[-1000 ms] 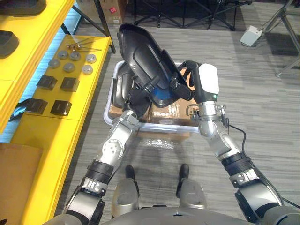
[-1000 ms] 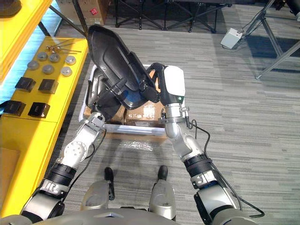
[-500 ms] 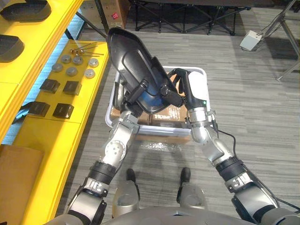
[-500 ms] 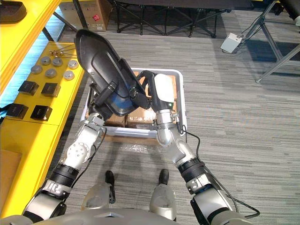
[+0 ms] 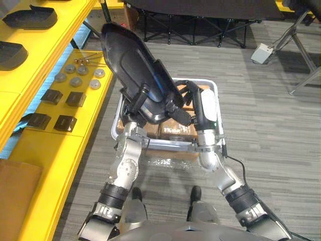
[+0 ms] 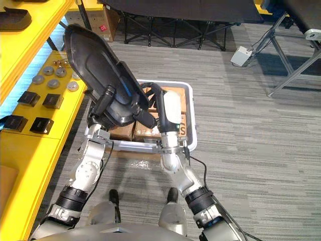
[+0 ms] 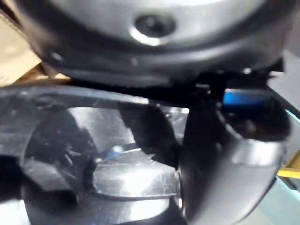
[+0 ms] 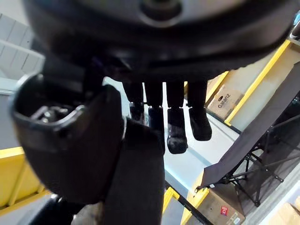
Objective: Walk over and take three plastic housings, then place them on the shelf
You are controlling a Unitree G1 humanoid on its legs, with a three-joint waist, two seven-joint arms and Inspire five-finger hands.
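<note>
Black plastic housing, held tilted in the air above the white bin, its upper tip leaning toward the yellow shelf; left hand curled round the lower left edge, the thumb lying across the glossy face in the left wrist view; right hand pinching the lower right edge between thumb and fingers. Both grips sit at the low end of a long shell, so the free upper part would probably act as a lever: a loosened pinch could let the housing pivot or slide back onto the cardboard boxes in the bin. During a turn toward the shelf, the tip could strike the shelf's front lip or sweep the round discs and black blocks on the lower tier. Two housings already lie on the upper tier, which narrows the free place. Against the frames of a second ago the whole view has shifted, hence the camera moved; relative to the bin, the housing now stands higher and further toward the shelf, with the left hand now closed and the right grip unchanged
</note>
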